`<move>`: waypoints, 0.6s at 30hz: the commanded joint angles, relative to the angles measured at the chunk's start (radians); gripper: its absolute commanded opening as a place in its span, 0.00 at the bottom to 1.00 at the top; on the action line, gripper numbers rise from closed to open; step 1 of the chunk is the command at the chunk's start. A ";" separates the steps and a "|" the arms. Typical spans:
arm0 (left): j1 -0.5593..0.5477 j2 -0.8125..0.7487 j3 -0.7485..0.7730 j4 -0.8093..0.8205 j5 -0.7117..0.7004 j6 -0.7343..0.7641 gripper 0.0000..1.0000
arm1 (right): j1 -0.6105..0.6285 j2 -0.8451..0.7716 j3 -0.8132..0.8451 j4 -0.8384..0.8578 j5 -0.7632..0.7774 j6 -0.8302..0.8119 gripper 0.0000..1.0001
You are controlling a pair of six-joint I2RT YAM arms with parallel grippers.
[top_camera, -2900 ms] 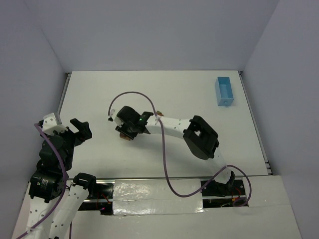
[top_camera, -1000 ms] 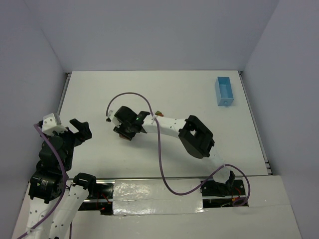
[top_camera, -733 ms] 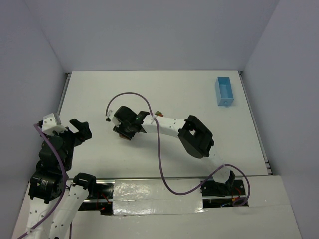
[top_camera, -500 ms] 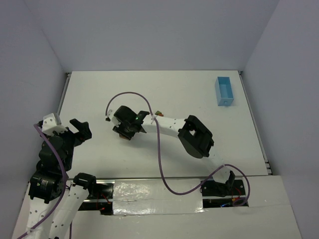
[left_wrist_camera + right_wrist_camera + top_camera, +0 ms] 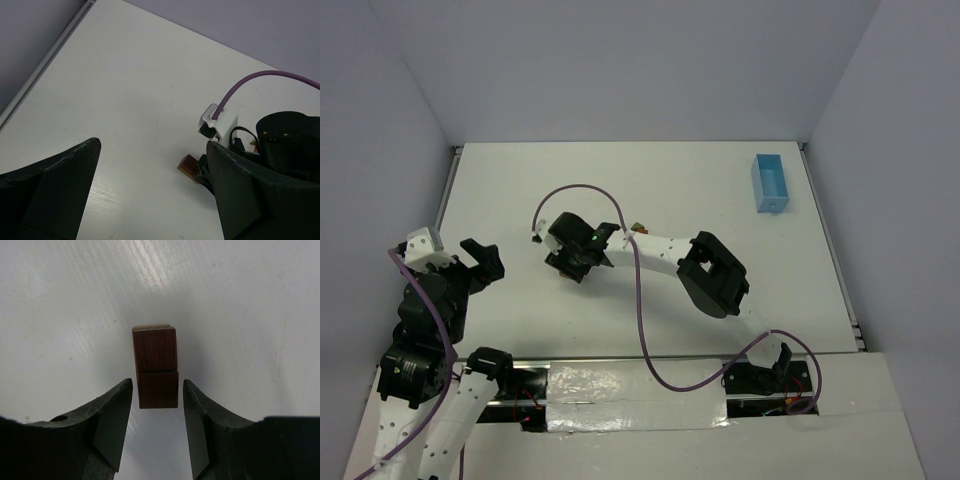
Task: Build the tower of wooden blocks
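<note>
Right wrist view: the tower (image 5: 155, 367), two reddish-brown wood blocks (image 5: 154, 348) touching face to face, sits on the white counter (image 5: 240, 315) between the right claw (image 5: 157, 390) fingers. A narrow gap shows on each side, so that claw is released. The left claw (image 5: 150, 195) is spread wide and empty, well apart to the left.
</note>
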 commanded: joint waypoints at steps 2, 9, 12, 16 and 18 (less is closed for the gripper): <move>-0.004 -0.011 0.002 0.048 0.009 0.017 0.99 | -0.005 -0.017 0.012 0.017 0.009 0.010 0.53; -0.004 -0.005 0.003 0.050 0.012 0.019 1.00 | -0.023 -0.082 -0.032 0.038 -0.012 0.016 0.71; -0.004 -0.002 0.002 0.051 0.015 0.019 0.99 | -0.034 -0.154 -0.089 0.079 -0.021 0.025 0.90; -0.004 -0.001 0.003 0.050 0.014 0.019 0.99 | -0.045 -0.270 -0.207 0.153 -0.028 0.074 1.00; -0.004 -0.002 0.002 0.050 0.012 0.017 0.99 | -0.054 -0.347 -0.254 0.191 0.005 0.111 1.00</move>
